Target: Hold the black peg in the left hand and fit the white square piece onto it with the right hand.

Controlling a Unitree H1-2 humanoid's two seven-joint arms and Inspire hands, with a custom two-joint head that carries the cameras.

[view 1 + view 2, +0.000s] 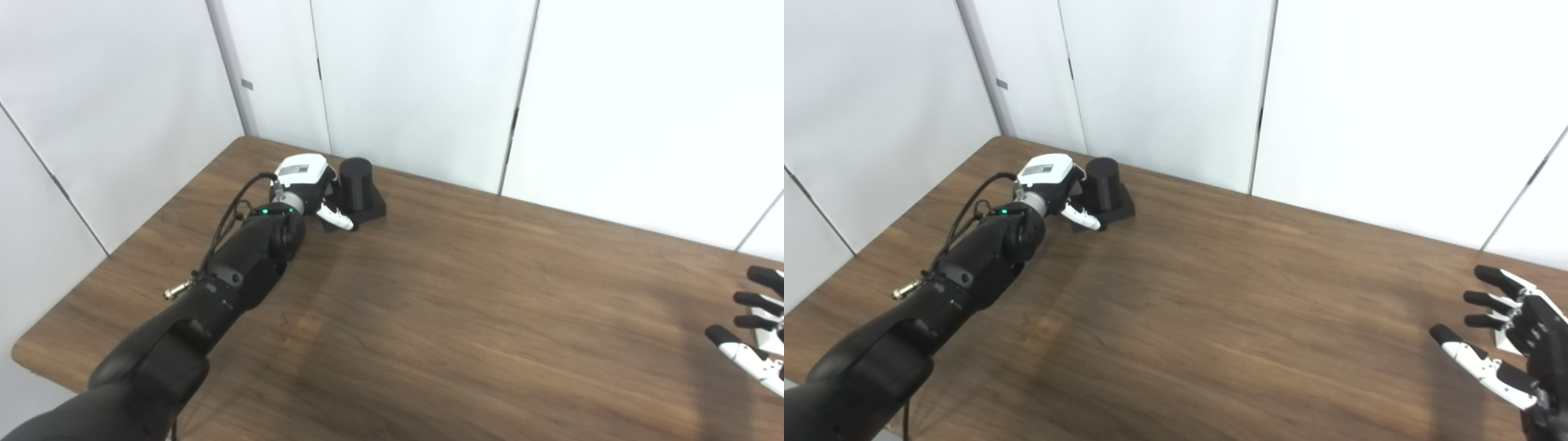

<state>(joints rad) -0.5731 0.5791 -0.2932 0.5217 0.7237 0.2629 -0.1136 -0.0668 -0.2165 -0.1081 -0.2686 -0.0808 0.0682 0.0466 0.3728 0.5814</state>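
The black peg (pixel 357 182), a short cylinder on a square black base, stands on the wooden table (pixel 465 306) near its far left corner. My left hand (pixel 306 184) is right beside it on the left. Its white thumb lies along the front of the base, its fingers are hidden behind the peg, and I see no closed grip. At the right edge of the table, my right hand (pixel 1534 331) hovers open with its fingers spread. Only a small corner of the white square piece (pixel 1502 342) shows beneath those fingers.
White wall panels (pixel 416 86) rise directly behind the table's far edge, close to the peg. My left forearm (pixel 245 269) stretches diagonally across the left part of the table, with a cable looped along it.
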